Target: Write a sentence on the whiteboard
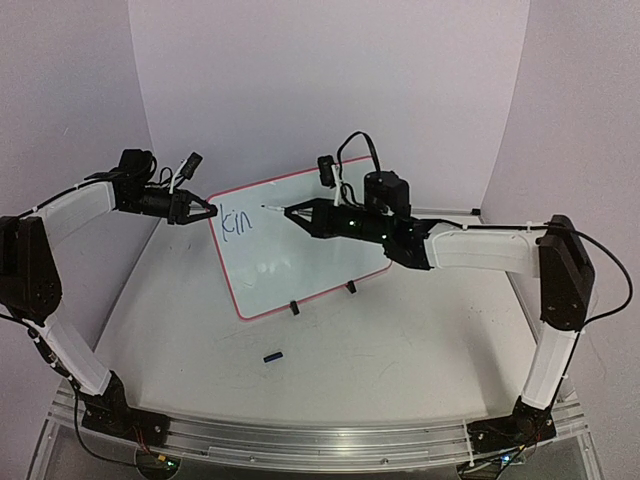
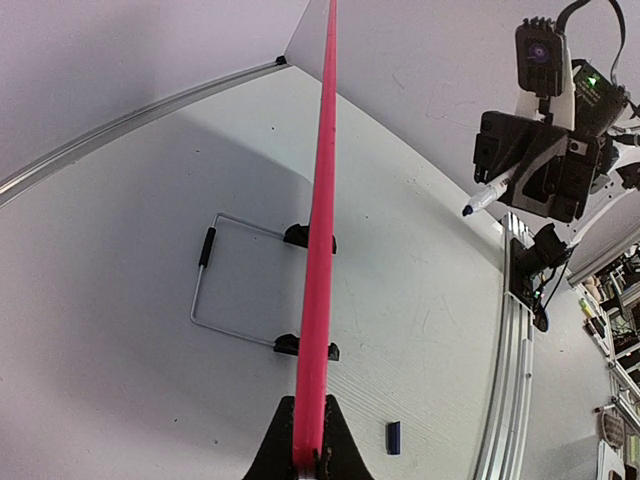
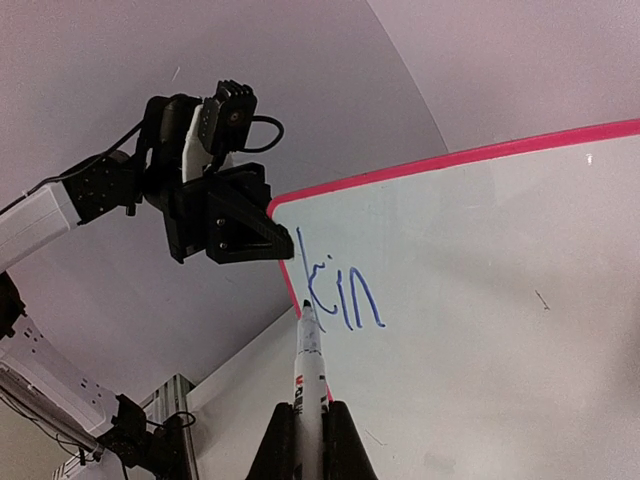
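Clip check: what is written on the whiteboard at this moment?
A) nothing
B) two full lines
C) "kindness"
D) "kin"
D: only the blue letters "kin" stand on the whiteboard, near its corner, just above the marker tip.

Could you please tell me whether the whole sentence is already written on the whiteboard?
No, only the blue letters "kin" stand on the whiteboard, near one corner.
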`<state>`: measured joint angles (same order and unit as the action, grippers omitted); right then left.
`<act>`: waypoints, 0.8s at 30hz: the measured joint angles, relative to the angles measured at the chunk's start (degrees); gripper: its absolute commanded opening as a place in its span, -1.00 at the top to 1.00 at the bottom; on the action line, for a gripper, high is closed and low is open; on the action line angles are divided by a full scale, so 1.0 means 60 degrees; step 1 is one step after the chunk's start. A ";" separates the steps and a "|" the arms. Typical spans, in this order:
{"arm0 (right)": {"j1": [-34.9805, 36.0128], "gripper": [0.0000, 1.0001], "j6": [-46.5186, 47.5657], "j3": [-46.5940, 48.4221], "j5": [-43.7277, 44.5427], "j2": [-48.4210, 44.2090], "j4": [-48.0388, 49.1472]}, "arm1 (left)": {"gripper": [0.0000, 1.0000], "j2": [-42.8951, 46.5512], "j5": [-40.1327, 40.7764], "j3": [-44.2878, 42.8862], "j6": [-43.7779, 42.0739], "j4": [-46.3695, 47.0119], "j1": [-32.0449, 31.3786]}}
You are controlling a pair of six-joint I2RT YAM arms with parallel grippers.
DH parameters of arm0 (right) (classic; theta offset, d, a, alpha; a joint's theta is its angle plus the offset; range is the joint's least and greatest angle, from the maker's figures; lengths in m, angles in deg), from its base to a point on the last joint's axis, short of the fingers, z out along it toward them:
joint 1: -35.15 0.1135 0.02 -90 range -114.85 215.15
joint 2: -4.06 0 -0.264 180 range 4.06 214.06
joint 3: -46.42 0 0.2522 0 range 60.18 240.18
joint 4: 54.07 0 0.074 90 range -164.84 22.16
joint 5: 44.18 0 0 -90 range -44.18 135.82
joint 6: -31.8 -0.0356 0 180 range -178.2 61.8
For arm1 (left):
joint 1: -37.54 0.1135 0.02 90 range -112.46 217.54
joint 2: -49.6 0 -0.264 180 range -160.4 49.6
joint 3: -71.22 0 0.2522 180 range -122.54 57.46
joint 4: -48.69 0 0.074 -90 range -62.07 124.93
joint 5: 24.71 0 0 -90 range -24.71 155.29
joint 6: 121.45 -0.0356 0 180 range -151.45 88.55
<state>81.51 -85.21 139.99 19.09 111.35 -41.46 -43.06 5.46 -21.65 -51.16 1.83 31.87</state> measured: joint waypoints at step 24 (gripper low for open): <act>-0.0408 1.00 0.0088 0.1526 -0.0632 0.1648 -0.0620 | 1.00 0.0004 0.0007 0.0000 -0.0003 -0.0007 -0.0004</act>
<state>79.07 -84.68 149.14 15.30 121.24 -45.18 -43.04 5.50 -21.65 -51.18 1.78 31.84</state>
